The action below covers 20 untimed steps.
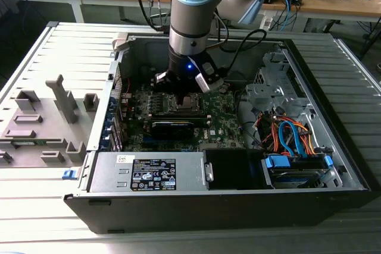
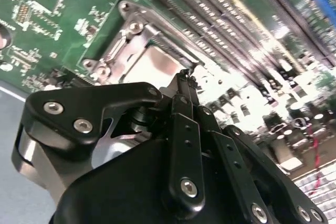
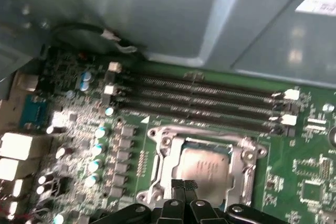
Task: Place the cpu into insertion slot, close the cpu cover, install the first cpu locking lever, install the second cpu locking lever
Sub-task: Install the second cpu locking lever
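Jaws pressed together, empty, tips just above cpu seated in insertion slot

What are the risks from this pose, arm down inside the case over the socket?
1. The end effector sits right at the edge of the cpu cover, with the cpu showing through its window; a small lateral slip might scrape the chip's top or miss the frame.
2. The memory slots run right beside the socket, so a sideways move may clip them.
3. In the exterior view the arm reaches down between the case walls near loose cables, which could snag.
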Available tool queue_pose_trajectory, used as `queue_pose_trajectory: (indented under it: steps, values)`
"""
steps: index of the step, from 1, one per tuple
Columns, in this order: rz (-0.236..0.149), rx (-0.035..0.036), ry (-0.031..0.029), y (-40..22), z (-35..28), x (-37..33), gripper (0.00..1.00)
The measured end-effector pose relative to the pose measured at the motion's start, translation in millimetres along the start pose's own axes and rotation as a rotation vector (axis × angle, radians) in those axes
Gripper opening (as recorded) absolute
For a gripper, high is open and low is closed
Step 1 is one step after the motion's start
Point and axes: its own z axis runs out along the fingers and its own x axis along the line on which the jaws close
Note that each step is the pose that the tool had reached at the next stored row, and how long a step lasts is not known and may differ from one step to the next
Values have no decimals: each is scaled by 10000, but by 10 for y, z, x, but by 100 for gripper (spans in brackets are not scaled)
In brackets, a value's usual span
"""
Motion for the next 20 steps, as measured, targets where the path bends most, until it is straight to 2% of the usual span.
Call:
queue_pose_trajectory:
  steps: [2, 4, 6, 7, 8, 9, 11, 15, 20]
  values:
    - [4, 73, 17, 39, 1, -42, 11]
    - [15, 232, 42, 76, 3, -75, 11]
    - [26, 477, 84, 86, 2, -89, 11]
    - [42, 688, 119, 90, -1, -93, 11]
    - [50, 777, 134, 91, -5, -94, 11]
    - [53, 818, 140, 93, -12, -94, 11]
    - [53, 830, 144, 95, -39, -93, 11]
    - [55, 831, 143, 103, -147, -88, 11]
    - [54, 830, 142, 106, -177, -87, 11]
